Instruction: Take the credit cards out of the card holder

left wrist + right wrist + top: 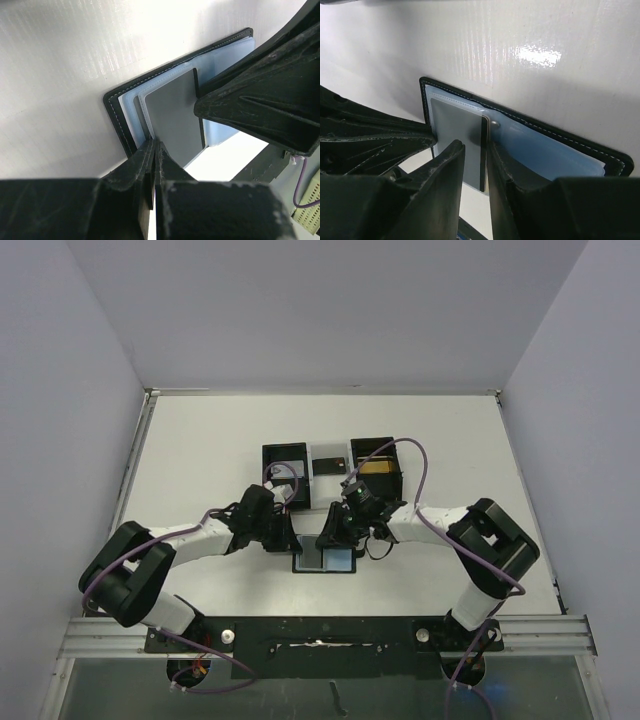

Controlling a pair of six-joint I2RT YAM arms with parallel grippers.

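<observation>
1. The small black bifold card holder (114,112) with blue-grey pockets lies spread open on the white table (200,460), beneath both sets of jaws
2. A flat grey card (175,115) sits in its pocket, its edge between the slightly parted jaws of the right gripper (476,147)
3. The left gripper (154,145) has its jaws closed together at the holder's left edge
4. Two black open-top boxes (285,447) stand beyond both jaws

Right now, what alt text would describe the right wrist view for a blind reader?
An open black card holder lies on a white table; the right gripper straddles the edge of a grey card in one pocket.
</observation>
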